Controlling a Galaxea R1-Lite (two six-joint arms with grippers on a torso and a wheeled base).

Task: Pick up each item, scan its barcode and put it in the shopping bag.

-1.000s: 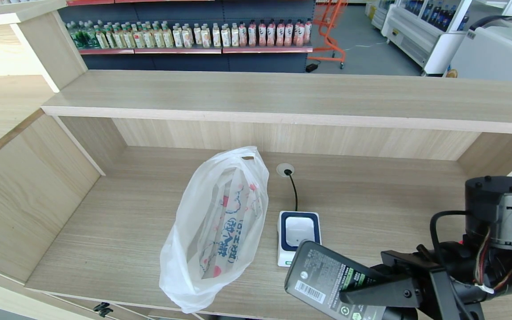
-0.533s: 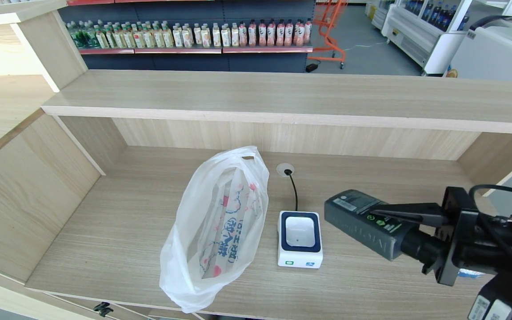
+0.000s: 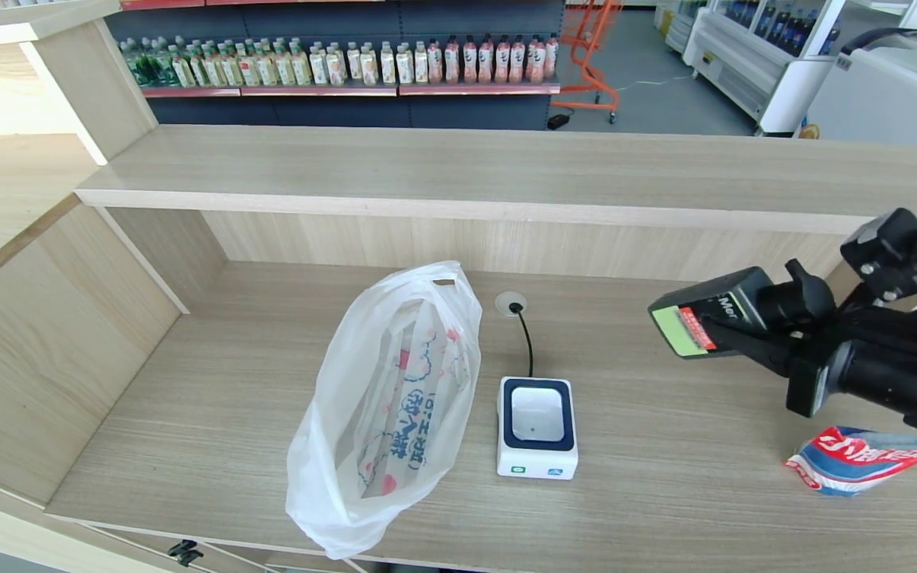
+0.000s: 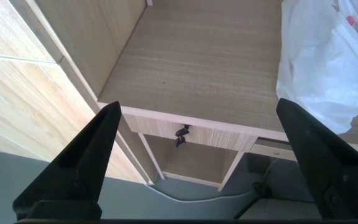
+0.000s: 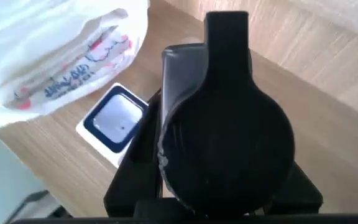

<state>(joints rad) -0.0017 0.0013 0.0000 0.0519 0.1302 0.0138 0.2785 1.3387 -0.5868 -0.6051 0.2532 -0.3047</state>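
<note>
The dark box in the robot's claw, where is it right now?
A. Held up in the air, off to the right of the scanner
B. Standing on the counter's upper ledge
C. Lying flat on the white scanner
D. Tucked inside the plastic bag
A: the right gripper clamps the dark box in the air above the counter, to the right of the scanner and well apart from the shopping bag.

Shopping bag (image 3: 383, 414) lies on the counter (image 3: 665, 477), left of centre, with a package (image 3: 407, 398) inside. Scanner (image 3: 536, 426) sits just right of the bag, its cable (image 3: 525, 338) running back behind it. Further right, above the counter, the right gripper (image 3: 753, 320) holds a box (image 3: 689, 328); a packet (image 3: 856, 460) lies on the counter below it.
</note>
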